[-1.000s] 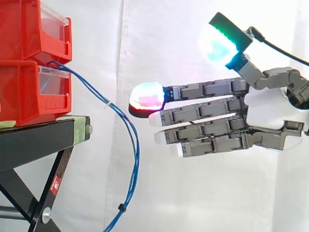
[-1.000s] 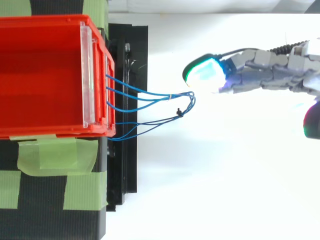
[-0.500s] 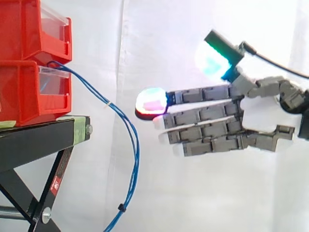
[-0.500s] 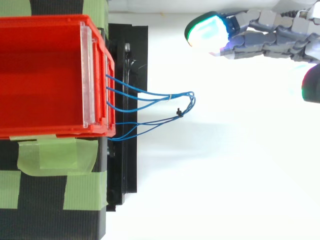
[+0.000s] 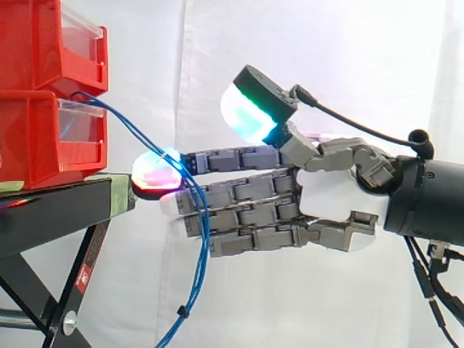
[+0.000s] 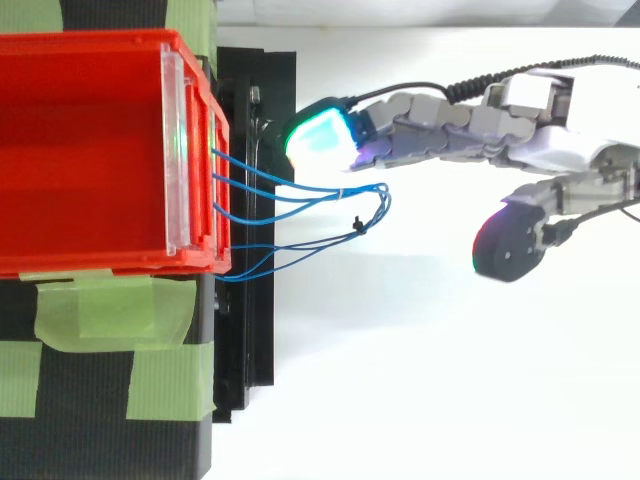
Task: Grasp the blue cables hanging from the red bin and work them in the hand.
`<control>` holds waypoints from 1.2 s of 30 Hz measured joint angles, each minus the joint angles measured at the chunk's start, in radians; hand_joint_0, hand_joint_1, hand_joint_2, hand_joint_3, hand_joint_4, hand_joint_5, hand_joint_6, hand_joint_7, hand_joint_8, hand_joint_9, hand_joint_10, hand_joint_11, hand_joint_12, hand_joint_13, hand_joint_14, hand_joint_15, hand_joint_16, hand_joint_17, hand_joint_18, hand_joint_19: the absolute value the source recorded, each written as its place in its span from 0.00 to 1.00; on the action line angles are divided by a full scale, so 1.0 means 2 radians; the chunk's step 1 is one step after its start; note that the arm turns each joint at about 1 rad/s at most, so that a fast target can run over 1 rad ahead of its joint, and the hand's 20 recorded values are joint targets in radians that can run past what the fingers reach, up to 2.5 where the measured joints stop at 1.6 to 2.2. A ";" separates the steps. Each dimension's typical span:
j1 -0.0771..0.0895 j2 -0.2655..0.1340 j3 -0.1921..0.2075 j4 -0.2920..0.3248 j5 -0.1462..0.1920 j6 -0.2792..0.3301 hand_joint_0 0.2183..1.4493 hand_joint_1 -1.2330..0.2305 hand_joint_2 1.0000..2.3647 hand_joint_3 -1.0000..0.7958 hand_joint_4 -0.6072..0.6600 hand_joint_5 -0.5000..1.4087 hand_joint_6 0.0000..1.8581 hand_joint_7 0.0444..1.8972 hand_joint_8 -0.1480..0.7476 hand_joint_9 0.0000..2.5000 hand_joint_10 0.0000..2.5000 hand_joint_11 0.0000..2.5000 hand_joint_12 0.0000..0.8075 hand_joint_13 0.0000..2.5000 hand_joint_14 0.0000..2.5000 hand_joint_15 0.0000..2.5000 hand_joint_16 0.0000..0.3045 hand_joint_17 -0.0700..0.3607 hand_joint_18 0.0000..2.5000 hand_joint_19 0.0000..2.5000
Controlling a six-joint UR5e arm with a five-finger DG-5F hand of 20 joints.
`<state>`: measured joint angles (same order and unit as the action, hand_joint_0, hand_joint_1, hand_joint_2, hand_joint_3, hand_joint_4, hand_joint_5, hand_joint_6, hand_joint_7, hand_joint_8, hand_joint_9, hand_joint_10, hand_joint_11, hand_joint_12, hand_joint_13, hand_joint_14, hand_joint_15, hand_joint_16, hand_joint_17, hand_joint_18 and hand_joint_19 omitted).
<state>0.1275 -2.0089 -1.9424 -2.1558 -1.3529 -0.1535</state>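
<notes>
Thin blue cables (image 5: pixel 205 239) hang in a loop out of the front of the lower red bin (image 5: pixel 43 138) and drop past the stand's edge. From above the cables (image 6: pixel 300 193) bow out to the right of the bin (image 6: pixel 80 150). My hand (image 5: pixel 330 199) reaches in from the right with straight fingers. In the side view the fingers cross behind the cables, and the glowing fingertip (image 5: pixel 156 174) is close to the stand's corner. From above the fingers (image 6: pixel 400 135) lie along the far side of the loop, with the thumb (image 6: pixel 505 245) spread wide on the near side. Nothing is held.
A second red bin (image 5: pixel 43 43) is stacked on the lower one. Both rest on a black stand (image 5: pixel 58 210) with green tape (image 6: pixel 110 310) on its top. A white curtain hangs behind.
My hand has moved left towards the bin, from clear of the cables to alongside them. Its fingers stay straight. The cables hang as before.
</notes>
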 measured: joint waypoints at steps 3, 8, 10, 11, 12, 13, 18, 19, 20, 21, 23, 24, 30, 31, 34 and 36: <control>0.004 0.000 0.004 -0.005 0.001 -0.006 0.50 0.50 0.00 0.03 0.66 0.17 0.00 0.34 0.50 0.13 0.00 0.11 0.47 0.06 0.00 0.13 0.19 0.47 0.07 0.14; 0.011 0.000 0.008 -0.012 0.002 -0.010 0.50 0.50 0.00 0.03 0.67 0.18 0.00 0.34 0.53 0.20 0.00 0.15 0.49 0.13 0.00 0.15 0.19 0.46 0.12 0.15; 0.012 0.000 0.013 -0.016 0.002 -0.010 0.51 0.50 0.00 0.03 0.67 0.19 0.00 0.34 0.53 0.21 0.00 0.17 0.50 0.15 0.00 0.16 0.19 0.46 0.14 0.16; 0.012 0.000 0.015 -0.018 0.002 -0.009 0.51 0.50 0.00 0.04 0.67 0.19 0.00 0.34 0.54 0.23 0.00 0.18 0.51 0.16 0.00 0.17 0.18 0.46 0.16 0.16; 0.012 0.000 0.019 -0.022 0.002 -0.008 0.51 0.50 0.00 0.04 0.67 0.20 0.00 0.34 0.54 0.23 0.00 0.19 0.51 0.17 0.00 0.17 0.18 0.46 0.16 0.16; 0.012 0.000 0.022 -0.026 0.001 -0.008 0.51 0.50 0.00 0.03 0.67 0.20 0.00 0.34 0.55 0.24 0.00 0.19 0.52 0.18 0.00 0.18 0.19 0.46 0.17 0.16; 0.011 0.002 0.046 -0.073 -0.007 -0.005 0.52 0.50 0.00 0.04 0.68 0.22 0.00 0.35 0.57 0.30 0.00 0.26 0.55 0.26 0.01 0.23 0.19 0.46 0.22 0.19; 0.011 0.002 0.050 -0.083 -0.010 -0.005 0.52 0.50 0.00 0.04 0.68 0.22 0.00 0.35 0.57 0.31 0.01 0.27 0.56 0.27 0.01 0.25 0.19 0.46 0.22 0.19; 0.010 0.002 0.053 -0.093 -0.013 -0.005 0.52 0.50 0.00 0.04 0.69 0.22 0.00 0.35 0.57 0.31 0.01 0.28 0.57 0.28 0.01 0.26 0.19 0.46 0.23 0.19; 0.010 0.003 0.055 -0.102 -0.016 -0.005 0.52 0.50 0.00 0.04 0.69 0.22 0.00 0.35 0.58 0.33 0.01 0.29 0.58 0.30 0.01 0.28 0.19 0.46 0.24 0.20; 0.010 0.005 0.059 -0.118 -0.021 -0.005 0.52 0.50 0.00 0.04 0.69 0.23 0.00 0.35 0.58 0.35 0.01 0.32 0.59 0.33 0.01 0.31 0.19 0.46 0.25 0.21; 0.010 0.006 0.059 -0.123 -0.023 -0.006 0.52 0.49 0.00 0.04 0.69 0.23 0.00 0.35 0.59 0.36 0.01 0.35 0.61 0.36 0.01 0.36 0.19 0.46 0.27 0.22; 0.012 0.025 0.061 -0.137 -0.025 -0.013 0.53 0.49 0.00 0.04 0.70 0.25 0.00 0.36 0.58 0.40 0.01 0.44 0.60 0.44 0.01 0.49 0.19 0.46 0.31 0.26; 0.012 0.029 0.061 -0.140 -0.025 -0.016 0.53 0.49 0.00 0.04 0.70 0.25 0.00 0.37 0.59 0.41 0.01 0.46 0.60 0.46 0.00 0.52 0.19 0.46 0.31 0.26; 0.012 0.041 0.061 -0.150 -0.024 -0.026 0.53 0.49 0.00 0.04 0.71 0.26 0.00 0.37 0.58 0.42 0.01 0.48 0.59 0.47 0.00 0.56 0.19 0.47 0.32 0.28; 0.012 0.047 0.061 -0.157 -0.023 -0.032 0.53 0.48 0.00 0.04 0.71 0.26 0.00 0.37 0.58 0.42 0.01 0.50 0.58 0.48 0.00 0.58 0.19 0.47 0.33 0.28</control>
<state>0.1517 -1.9140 -1.8204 -2.4690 -1.3997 -0.2168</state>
